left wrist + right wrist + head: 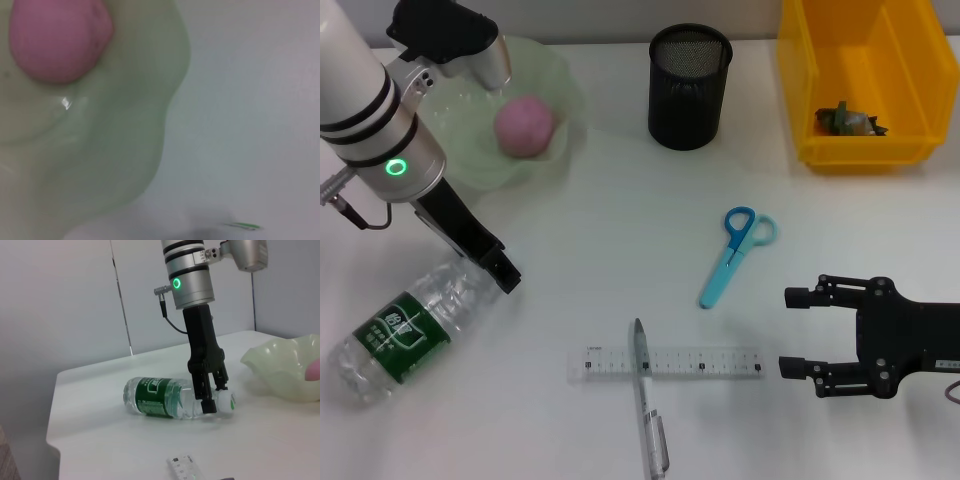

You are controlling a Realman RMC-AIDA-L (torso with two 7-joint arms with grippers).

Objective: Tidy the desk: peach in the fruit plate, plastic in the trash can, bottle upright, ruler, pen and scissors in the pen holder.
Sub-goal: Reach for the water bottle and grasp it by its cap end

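Note:
The clear bottle (400, 335) with a green label lies on its side at the front left. My left gripper (503, 272) reaches down to its neck, and in the right wrist view the left gripper (214, 397) is shut on the bottle (160, 399) just behind the white cap. The pink peach (525, 125) rests in the pale green fruit plate (470, 170). Blue scissors (735, 250), a clear ruler (665, 362) and a pen (648, 410) across it lie mid-table. The black mesh pen holder (690, 85) stands at the back. My right gripper (800, 330) hovers open at the front right.
A yellow bin (865, 150) at the back right holds a crumpled piece of plastic (850, 120). The left wrist view is filled on its left side by the peach (55, 35) and the plate's wall (125, 150). The table's edge runs close behind the bottle in the right wrist view.

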